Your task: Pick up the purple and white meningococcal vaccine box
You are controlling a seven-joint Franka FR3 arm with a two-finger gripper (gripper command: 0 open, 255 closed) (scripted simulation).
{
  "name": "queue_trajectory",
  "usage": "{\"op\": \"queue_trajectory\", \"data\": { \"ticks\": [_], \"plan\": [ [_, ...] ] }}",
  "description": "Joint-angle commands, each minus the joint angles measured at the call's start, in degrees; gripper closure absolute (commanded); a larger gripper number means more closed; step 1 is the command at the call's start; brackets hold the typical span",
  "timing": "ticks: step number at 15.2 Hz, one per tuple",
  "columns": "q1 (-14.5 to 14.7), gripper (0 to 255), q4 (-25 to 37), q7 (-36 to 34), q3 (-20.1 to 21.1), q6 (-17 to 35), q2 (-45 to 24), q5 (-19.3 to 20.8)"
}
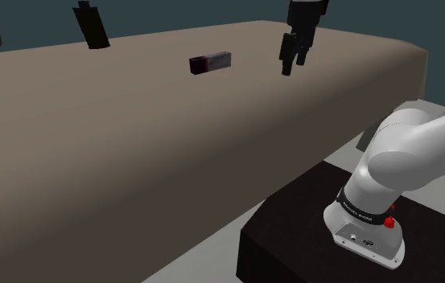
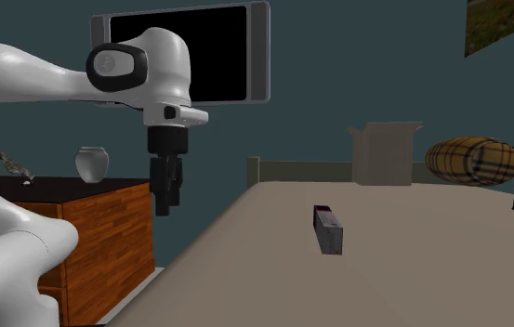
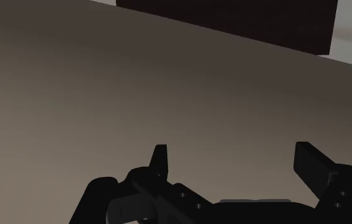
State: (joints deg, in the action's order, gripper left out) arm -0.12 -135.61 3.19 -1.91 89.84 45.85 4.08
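Above the bed's near edge, shoulder view: the gripper (image 1: 293, 66) hangs fingers-down over the bed (image 1: 116, 153), well apart from the box (image 1: 211, 62). The box lies flat on the cover toward this view's left, its dark purple end to the left and its pale end to the right. Nothing crowds it, which should leave it open to a grasp from above. The stand (image 1: 317, 225) sits at lower right, off the bed.

Second exterior view: the gripper (image 2: 164, 206) is high off the left side of the bed (image 2: 403, 279), near a dresser (image 2: 97, 241). The box (image 2: 328, 229) lies mid-bed to the right, well apart from it. That height reads as a pose for crossing over, not for grasping.

Wrist view: the fingers (image 3: 160, 156) of the gripper (image 3: 232, 149) stand wide apart with nothing between them and bare cover beneath, so it is released and empty, presumably spread ready for the box. By this onlooker's reckoning the pick is barely begun. The arm has to cross to the box, set its jaws across the narrow width, and come down.
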Motion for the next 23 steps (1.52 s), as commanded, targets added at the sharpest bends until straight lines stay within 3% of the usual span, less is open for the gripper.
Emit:
{"op": "queue_trajectory", "data": {
  "ticks": [1,6,11,17,23],
  "plan": [
    [0.0,0,0.0,0.0,0.0,0.0,0.0,0.0],
    [3.47,0,7.23,15.14,-6.0,3.73,-10.66,2.68],
    [7.08,0,16.58,30.17,-10.63,5.95,-22.08,2.67],
    [10.39,0,30.12,47.95,-13.98,6.17,-36.25,-0.27],
    [11.57,0,46.08,64.39,-14.34,3.42,-50.45,-4.62]
  ]
}}
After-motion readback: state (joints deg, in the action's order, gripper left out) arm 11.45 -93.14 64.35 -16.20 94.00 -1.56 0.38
